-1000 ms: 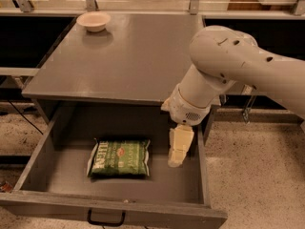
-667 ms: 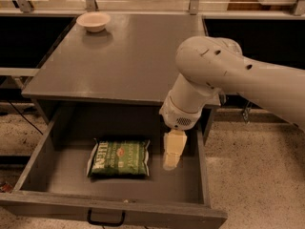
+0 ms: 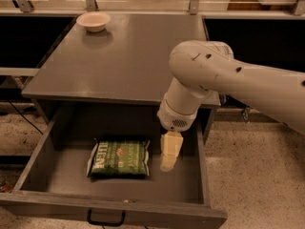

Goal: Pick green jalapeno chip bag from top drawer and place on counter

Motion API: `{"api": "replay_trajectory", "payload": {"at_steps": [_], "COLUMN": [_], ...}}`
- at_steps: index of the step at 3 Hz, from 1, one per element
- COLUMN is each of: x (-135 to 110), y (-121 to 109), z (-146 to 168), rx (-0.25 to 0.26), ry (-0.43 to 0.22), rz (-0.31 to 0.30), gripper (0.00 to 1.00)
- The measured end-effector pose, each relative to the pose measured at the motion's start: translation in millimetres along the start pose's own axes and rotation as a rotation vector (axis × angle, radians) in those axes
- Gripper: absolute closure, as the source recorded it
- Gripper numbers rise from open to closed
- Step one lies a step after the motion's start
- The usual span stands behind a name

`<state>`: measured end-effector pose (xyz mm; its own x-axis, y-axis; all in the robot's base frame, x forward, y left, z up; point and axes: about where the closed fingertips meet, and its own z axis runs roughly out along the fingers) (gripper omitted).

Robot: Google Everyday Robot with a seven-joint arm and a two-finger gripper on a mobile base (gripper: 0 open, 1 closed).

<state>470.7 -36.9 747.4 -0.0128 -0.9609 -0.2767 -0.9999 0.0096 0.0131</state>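
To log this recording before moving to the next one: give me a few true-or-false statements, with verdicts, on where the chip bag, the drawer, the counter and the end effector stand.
1. The green jalapeno chip bag lies flat inside the open top drawer. True.
2. The end effector is lifting the bag. False: it hangs down into the drawer beside the bag, on the bag's image-right side, and the bag rests on the drawer floor.
3. A pale bowl sits near a far corner of the counter. True.
4. The bag has been placed on the counter. False: it is in the drawer, so the placing is not yet done.
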Motion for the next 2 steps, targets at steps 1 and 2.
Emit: {"api": "replay_trajectory", "payload": {"at_steps": [1,2], "x": [-6.6,-12.1], "y": [1.5,6.4], "z": [13.3,18.1], "rx": [-0.046,-0.038], "ry": [-0.043,-0.051], "rz": [-0.025,-0.030], "gripper": [0.00,0.00]}}
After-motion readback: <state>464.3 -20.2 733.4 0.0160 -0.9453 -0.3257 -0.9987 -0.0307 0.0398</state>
